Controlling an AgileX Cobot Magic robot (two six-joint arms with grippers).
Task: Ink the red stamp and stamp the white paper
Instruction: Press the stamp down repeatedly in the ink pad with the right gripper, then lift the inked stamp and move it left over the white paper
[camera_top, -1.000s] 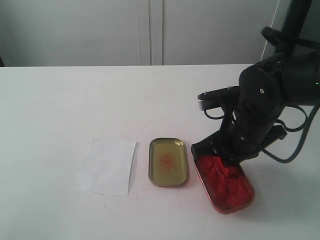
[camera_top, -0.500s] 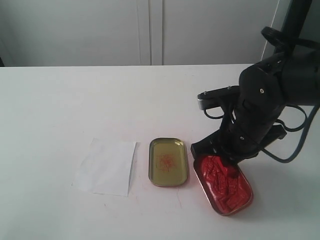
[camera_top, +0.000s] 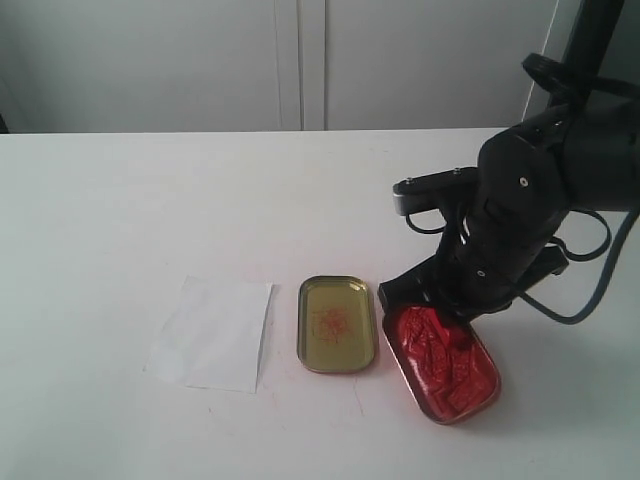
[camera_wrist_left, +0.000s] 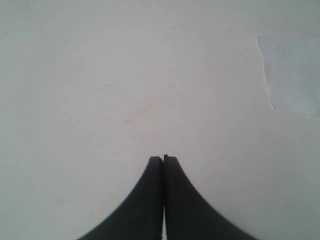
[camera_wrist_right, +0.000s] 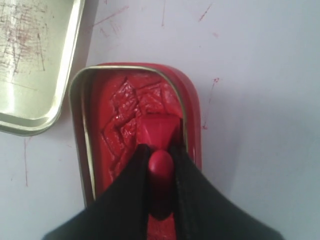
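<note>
My right gripper (camera_wrist_right: 160, 149) is shut on the knob of the red stamp (camera_wrist_right: 159, 131). The stamp's flat base rests on the wrinkled red ink pad inside the oblong red tin (camera_wrist_right: 192, 115). In the exterior view the right gripper (camera_top: 443, 310) stands over the far end of that red tin (camera_top: 440, 365), and the arm hides part of the stamp. The white paper (camera_top: 212, 333) lies flat to the left, past the gold tin. My left gripper (camera_wrist_left: 163, 158) is shut and empty above bare table, with a corner of the white paper (camera_wrist_left: 295, 75) off to one side.
A gold-coloured oblong tin (camera_top: 338, 323) with red smears inside sits between the paper and the red tin, close beside the red tin. Faint red ink marks dot the white table (camera_wrist_right: 260, 75) around the tins. The right arm's cables (camera_top: 590, 290) hang at the far right.
The right gripper has shifted slightly left with the stamp in the ink pad, and the red tin has slid a little left with it. The paper and gold tin have not moved.
</note>
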